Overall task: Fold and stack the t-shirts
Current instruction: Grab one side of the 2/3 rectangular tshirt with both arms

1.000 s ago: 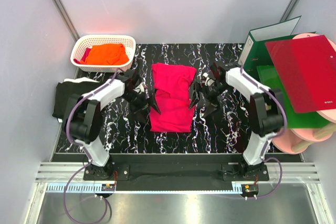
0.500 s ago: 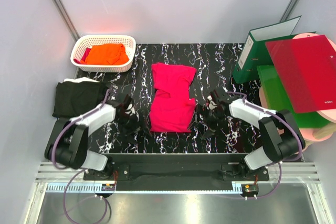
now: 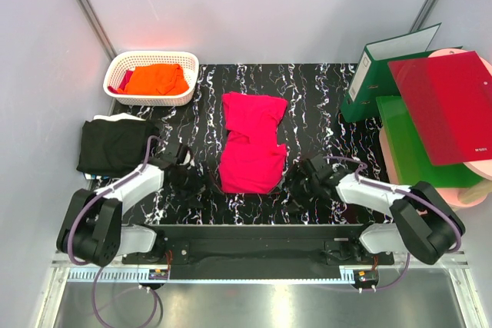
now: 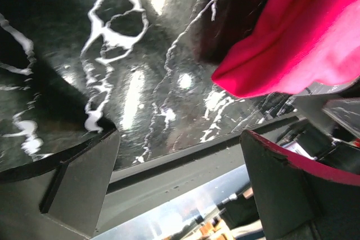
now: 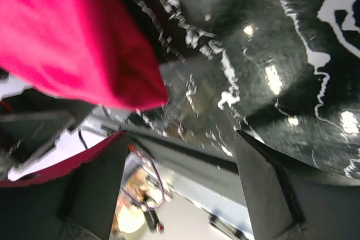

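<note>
A crimson-pink t-shirt point(image 3: 250, 144) lies folded into a long strip in the middle of the black marbled table. An orange t-shirt point(image 3: 156, 78) sits in the white basket, and a black t-shirt point(image 3: 114, 145) lies folded at the left. My left gripper point(image 3: 189, 180) is low by the pink shirt's near left corner, apart from it, jaws open and empty. The same corner point(image 4: 292, 43) shows above its fingers point(image 4: 79, 186). My right gripper point(image 3: 303, 183) is by the near right corner point(image 5: 79, 43), open, with nothing between its fingers point(image 5: 269, 192).
The white lattice basket point(image 3: 123, 61) stands at the back left. A green binder point(image 3: 378, 67), a glossy red folder point(image 3: 446, 105), a green folder point(image 3: 411, 151) and pink round things point(image 3: 434, 207) crowd the right side. The table's near edge rail point(image 4: 185, 164) runs just below both grippers.
Both arms have drawn back from beside the middle of the pink shirt to its near corners, close to the table's front edge. The right jaws have narrowed slightly.
</note>
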Available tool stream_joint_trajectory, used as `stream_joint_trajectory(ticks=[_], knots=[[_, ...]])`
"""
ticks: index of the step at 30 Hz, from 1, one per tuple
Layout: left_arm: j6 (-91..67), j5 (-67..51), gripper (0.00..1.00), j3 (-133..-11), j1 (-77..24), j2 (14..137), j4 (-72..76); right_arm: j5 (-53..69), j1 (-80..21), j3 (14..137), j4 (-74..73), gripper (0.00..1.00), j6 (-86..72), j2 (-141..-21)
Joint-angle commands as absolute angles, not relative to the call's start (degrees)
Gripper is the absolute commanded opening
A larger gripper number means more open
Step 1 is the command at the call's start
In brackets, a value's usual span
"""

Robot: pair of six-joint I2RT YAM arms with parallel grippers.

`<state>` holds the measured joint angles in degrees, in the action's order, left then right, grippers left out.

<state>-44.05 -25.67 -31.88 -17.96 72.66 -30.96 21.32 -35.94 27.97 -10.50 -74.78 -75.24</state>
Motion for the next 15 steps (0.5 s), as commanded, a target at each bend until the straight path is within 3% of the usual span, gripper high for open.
stream_joint_trajectory(ticks=[1, 11, 15], knots=[[-44.4, -25.0, 0.99, -33.4, -18.6, 76.4, -24.6, 12.9, -39.8, 29.4, -5.6, 0.81, -83.6, -78.3], [-47.4, -24.9, 0.99, -33.0, -19.4, 83.0, -16.2, 8.7, -42.1, 36.2, -2.6, 0.81, -86.3, -90.4], [-48.5, -24.2, 0.97, -34.7, -21.1, 88.7, -14.3, 8.6, -42.1, 40.9, -4.8, 0.74, -84.6, -94.1]])
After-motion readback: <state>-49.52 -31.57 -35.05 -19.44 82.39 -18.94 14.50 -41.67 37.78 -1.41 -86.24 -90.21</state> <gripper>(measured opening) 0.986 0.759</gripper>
